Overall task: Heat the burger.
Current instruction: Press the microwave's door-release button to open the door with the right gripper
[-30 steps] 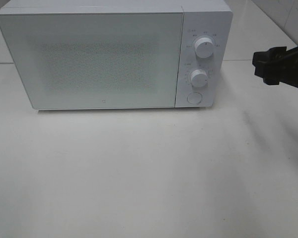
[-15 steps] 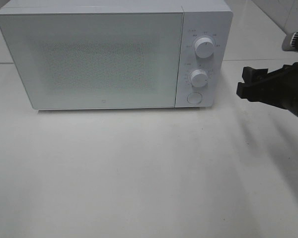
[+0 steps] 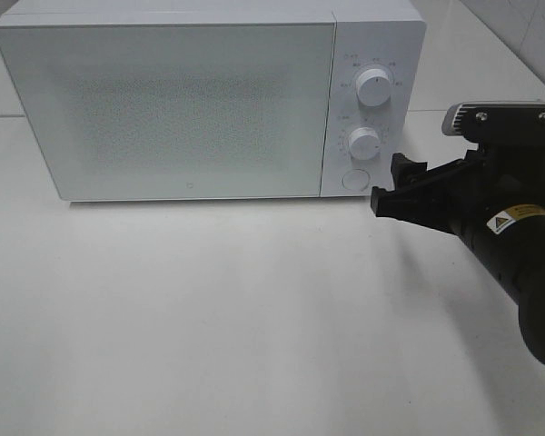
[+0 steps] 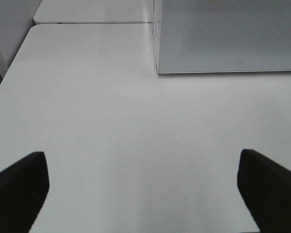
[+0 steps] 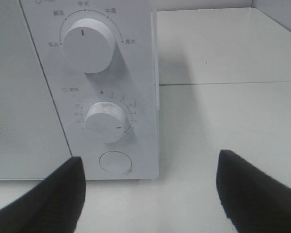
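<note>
Burger's nowhere in any view. The microwave (image 3: 163,100) at the back edge of the worktop (image 3: 254,318) has its door shut, so it might be inside, but I can't tell through that frosted front. What worries me is the right end effector (image 3: 391,186): it's spread wide, holding nothing, and sits just in front of the control panel, near the round button (image 3: 355,179) below the lower knob (image 3: 364,143). If it's going for the button, one finger could clip that knob and change the setting, or a hard poke could shove the whole microwave back. If it's the knob it wants, an off-centre close will likely skid off. The right arm reaches in low from the worktop's right edge, fingers aimed at the panel. The left end effector (image 4: 143,182) is spread too and empty, hovering over bare worktop toward the left edge, off the microwave's front-left corner.
</note>
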Available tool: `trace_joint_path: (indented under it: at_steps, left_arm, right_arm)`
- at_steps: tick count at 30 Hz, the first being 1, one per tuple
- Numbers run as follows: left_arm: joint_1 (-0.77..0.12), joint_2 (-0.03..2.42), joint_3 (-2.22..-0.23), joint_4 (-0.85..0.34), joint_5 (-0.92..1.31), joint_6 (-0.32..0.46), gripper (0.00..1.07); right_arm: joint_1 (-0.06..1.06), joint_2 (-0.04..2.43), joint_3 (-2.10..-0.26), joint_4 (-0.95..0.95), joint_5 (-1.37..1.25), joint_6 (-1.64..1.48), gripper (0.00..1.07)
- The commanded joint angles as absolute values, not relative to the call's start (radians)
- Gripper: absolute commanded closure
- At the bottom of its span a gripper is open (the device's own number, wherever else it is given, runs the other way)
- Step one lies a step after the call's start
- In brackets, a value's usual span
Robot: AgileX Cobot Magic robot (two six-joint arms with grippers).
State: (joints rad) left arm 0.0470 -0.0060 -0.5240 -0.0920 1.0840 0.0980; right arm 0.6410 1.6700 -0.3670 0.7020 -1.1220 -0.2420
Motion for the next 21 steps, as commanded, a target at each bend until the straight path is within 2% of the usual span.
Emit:
trace_joint_path:
  at_steps: [1,5,15,21]
  left_arm:
    - [0.05,-0.009,-0.522,-0.093,1.073,0.093,0.09]
    - [0.05,-0.009,-0.522,-0.093,1.073,0.093,0.09]
    - [0.05,-0.009,-0.522,-0.093,1.073,0.093,0.09]
    - [0.05,-0.009,-0.522,-0.093,1.073,0.093,0.09]
  right_arm:
    - [0.681,1.667,-0.373,0.746,-1.137,-0.268,0.32]
    - [0.732,1.667,-0.391,0.782,-1.133,-0.281,0.32]
    - [0.747,1.691,-0.394,0.795,-1.127,-0.246,0.33]
    - [0.747,1.691,-0.394,0.817,-1.127,0.015,0.44]
